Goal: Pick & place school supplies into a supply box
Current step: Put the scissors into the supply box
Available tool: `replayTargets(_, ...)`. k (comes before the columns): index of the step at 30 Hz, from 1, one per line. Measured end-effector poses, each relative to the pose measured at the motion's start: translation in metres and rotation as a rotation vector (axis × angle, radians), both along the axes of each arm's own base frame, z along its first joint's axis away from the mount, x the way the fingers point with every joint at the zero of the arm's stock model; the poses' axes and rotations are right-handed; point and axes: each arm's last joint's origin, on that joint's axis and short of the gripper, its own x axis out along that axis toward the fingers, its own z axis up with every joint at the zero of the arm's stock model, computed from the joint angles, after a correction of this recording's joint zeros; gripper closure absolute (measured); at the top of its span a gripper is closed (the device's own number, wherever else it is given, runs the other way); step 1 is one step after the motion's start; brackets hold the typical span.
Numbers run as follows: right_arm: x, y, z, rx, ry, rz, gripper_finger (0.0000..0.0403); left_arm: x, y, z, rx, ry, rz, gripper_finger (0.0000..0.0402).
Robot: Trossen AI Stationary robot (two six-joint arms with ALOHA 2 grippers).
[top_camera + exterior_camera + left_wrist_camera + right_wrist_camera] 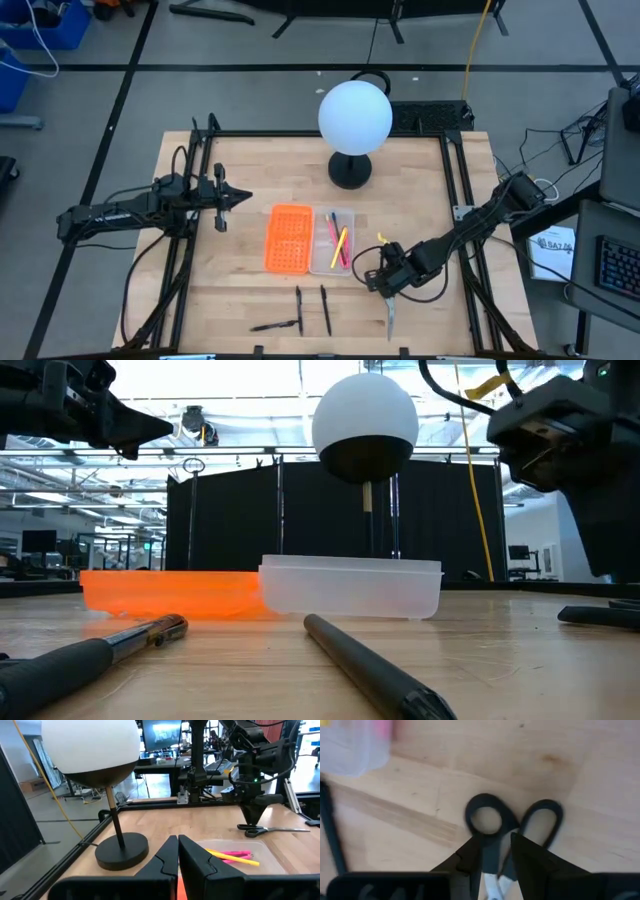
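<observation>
The small scissors, black-handled with silver blades, lie flat near the table's near edge, blades toward that edge. My right gripper stands over their handle end, pointing down and part open. The clear supply box sits mid-table and holds a pink pen and a yellow pencil. Three black pens lie on the wood near the near edge. My left gripper hovers shut above the table's left part, away from everything. My right gripper is over the scissors' neck, just below the two black finger loops. It is not yet pinched between the two fingers, which come from above, pointing down. The scissors lie flat on the table.
An orange perforated tray lies against the clear box's left side. A lamp with a white globe and a round black base stands behind the box. Black frame rails run along the table's left and right sides.
</observation>
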Motion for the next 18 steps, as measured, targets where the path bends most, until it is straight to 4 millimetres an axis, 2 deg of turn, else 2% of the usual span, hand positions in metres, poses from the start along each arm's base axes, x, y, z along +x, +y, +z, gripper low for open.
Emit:
replayTargets(7,-0.003,-0.002,-0.003,-0.026,0.047,-0.022,0.0307,0.000,0.000,0.000,-0.002,0.002,0.000,0.0380)
replayTargets(18,0.005,-0.002,-0.026,-0.052,0.111,0.035,0.0307,0.000,0.000,-0.001,-0.003,0.005,0.000,0.0380)
